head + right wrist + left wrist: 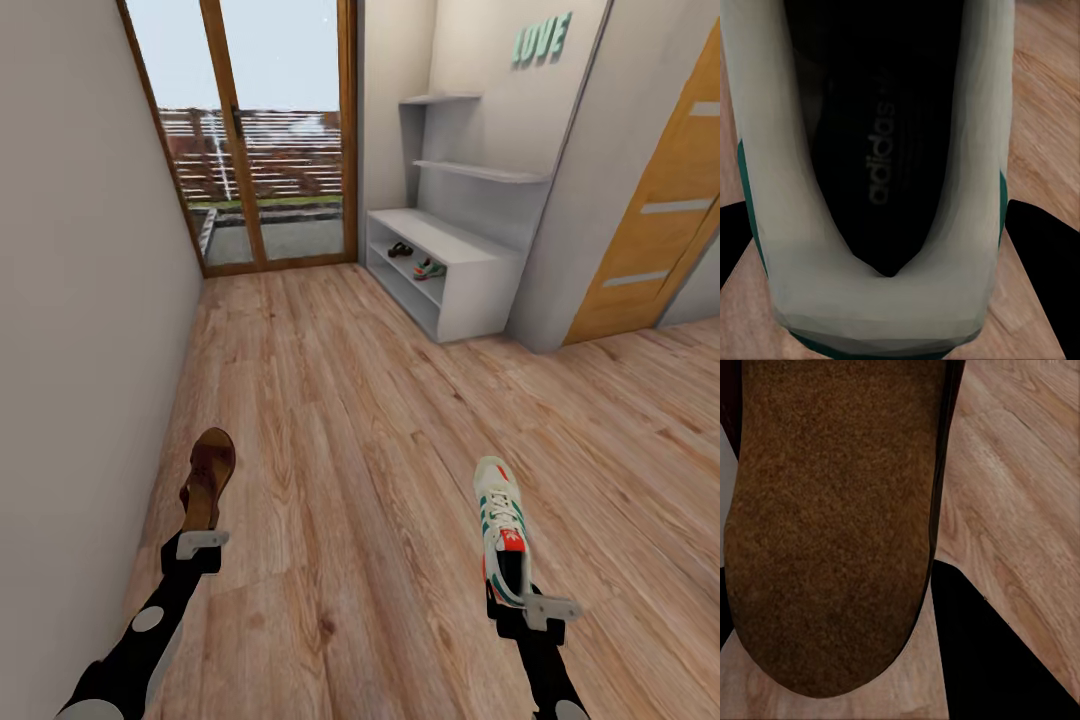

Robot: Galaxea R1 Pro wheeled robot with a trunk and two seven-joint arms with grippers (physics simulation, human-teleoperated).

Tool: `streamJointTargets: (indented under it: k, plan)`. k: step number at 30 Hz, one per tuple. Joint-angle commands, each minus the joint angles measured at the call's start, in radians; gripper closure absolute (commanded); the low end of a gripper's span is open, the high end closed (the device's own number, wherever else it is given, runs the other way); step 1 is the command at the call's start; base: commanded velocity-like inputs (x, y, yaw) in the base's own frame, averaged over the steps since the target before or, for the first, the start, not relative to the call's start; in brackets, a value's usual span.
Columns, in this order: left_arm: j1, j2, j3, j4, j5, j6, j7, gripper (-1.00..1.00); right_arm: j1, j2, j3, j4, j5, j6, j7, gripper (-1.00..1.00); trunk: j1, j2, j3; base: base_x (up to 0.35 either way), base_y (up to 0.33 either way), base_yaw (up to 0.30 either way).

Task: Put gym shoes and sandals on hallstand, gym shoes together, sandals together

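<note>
My left gripper (203, 545) is shut on the heel end of a brown sandal (208, 477), held above the corridor floor (340, 420) close to the left wall; its tan sole (832, 525) faces the left wrist camera. My right gripper (520, 600) is shut on the heel of a white gym shoe (502, 525) with green stripes, toe pointing away from me; its dark insole (885, 142) shows in the right wrist view. Far ahead stands the white hallstand (470, 265). On its upper shelf lie another sandal (400, 249) and another gym shoe (430, 268), side by side.
A glass door with a wooden frame (265, 130) closes the corridor's far end. Grey wall shelves (480, 170) hang above the hallstand, and a wooden door (660, 220) is at the right. The left wall (80, 300) runs close beside my left arm.
</note>
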Motion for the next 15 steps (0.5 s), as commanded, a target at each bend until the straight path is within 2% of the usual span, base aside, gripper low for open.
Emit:
streamJointTargets:
  k: [1,15]
  plan:
    - [-0.001,-0.001,0.007,0.0,-0.013,-0.004,-0.008,1.0,-0.001,0.001,-0.003,0.0,0.01,-0.002,-0.004,1.0,0.0,0.0,-0.001,0.34,0.0,0.002]
    - [-0.001,-0.001,0.007,0.0,-0.013,-0.004,-0.008,1.0,-0.001,0.002,-0.003,0.0,0.01,-0.002,-0.003,1.0,0.0,0.0,-0.001,0.34,0.0,0.0]
